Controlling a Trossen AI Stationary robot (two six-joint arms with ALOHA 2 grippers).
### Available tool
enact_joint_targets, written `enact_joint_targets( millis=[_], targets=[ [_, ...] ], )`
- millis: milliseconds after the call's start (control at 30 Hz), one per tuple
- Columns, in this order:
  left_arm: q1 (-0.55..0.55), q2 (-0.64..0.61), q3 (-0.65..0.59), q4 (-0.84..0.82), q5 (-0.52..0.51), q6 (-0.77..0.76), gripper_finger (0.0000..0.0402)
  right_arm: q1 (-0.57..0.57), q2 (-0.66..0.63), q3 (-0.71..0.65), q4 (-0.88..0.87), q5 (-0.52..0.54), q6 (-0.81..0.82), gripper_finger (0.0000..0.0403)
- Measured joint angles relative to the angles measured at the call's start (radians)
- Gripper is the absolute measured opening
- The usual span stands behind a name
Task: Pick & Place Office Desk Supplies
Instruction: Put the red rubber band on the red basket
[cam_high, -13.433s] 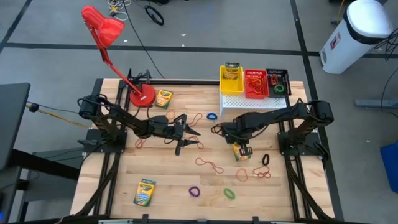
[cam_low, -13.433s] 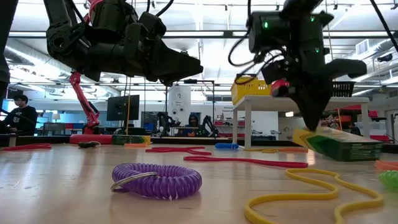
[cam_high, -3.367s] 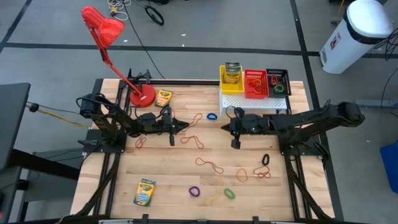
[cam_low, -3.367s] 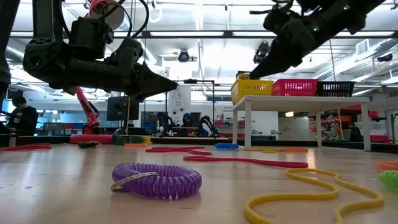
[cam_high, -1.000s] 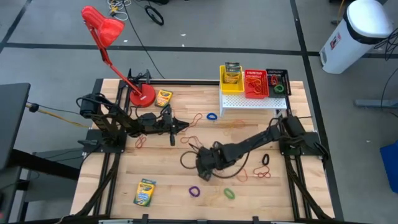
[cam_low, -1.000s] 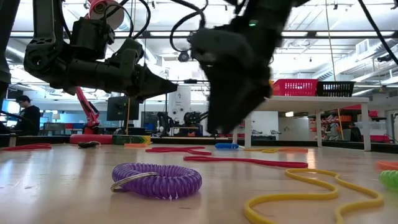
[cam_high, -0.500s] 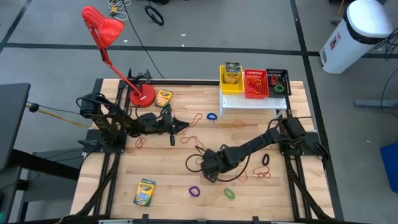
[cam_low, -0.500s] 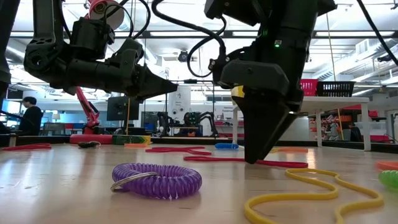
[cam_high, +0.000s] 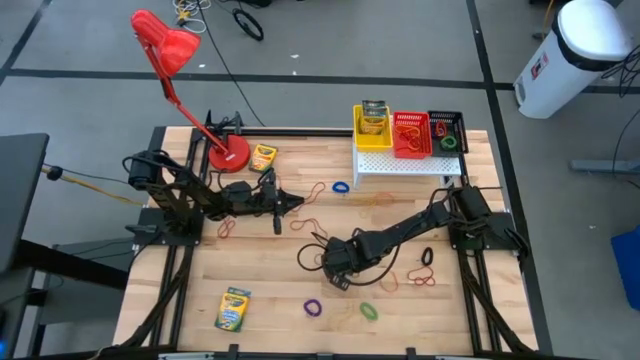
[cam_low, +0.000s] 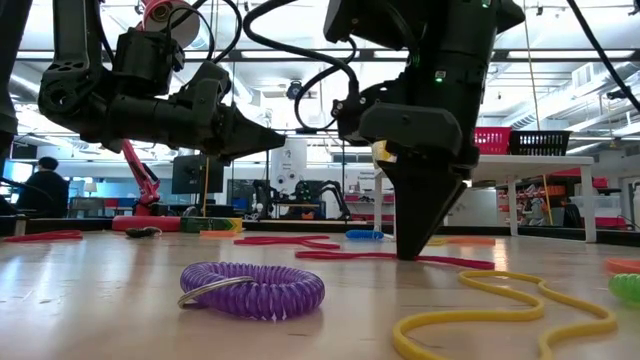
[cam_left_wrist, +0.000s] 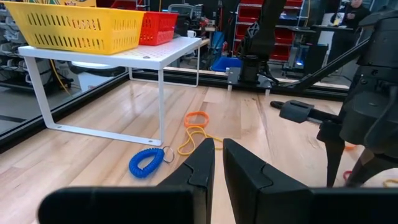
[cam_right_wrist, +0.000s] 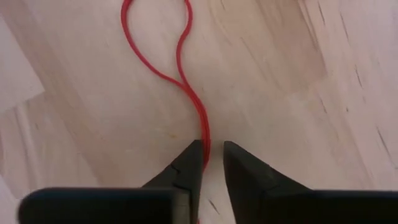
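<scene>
A red rubber-band loop (cam_right_wrist: 186, 81) lies on the wooden bench (cam_high: 270, 300) near its middle, and the right gripper (cam_right_wrist: 211, 163), tips down on the bench, is closing on its strands with nearly closed fingers. The left gripper (cam_left_wrist: 218, 163) hovers toward the bench's left side, fingers pressed almost together, holding nothing.

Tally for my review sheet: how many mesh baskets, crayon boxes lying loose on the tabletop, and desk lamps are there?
Mesh baskets: 3 (yellow basket, red basket, black basket)
Crayon boxes on the tabletop: 2
Desk lamps: 1
Total: 6
</scene>
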Motion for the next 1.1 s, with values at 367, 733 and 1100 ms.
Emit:
enact_joint_targets(
  millis=[367, 733, 1100],
  targets=[
    [0.0, 0.0, 0.0, 0.001, 0.0, 0.0, 0.0038, 0.004, -0.13, -0.004, -0.084, 0.102, -0.142, 0.0004],
    [0.0, -0.001, 0.0, 0.0, 0.0, 0.0, 0.0038, 0.033, -0.283, -0.004, -0.337, 0.207, -0.235, 0.0003],
    [0.0, -0.001, 0.0, 0.001, 0.0, 0.0, 0.0038, -0.014, -0.459, -0.183, -0.265, 0.223, -0.324, 0.0002]
  ],
)
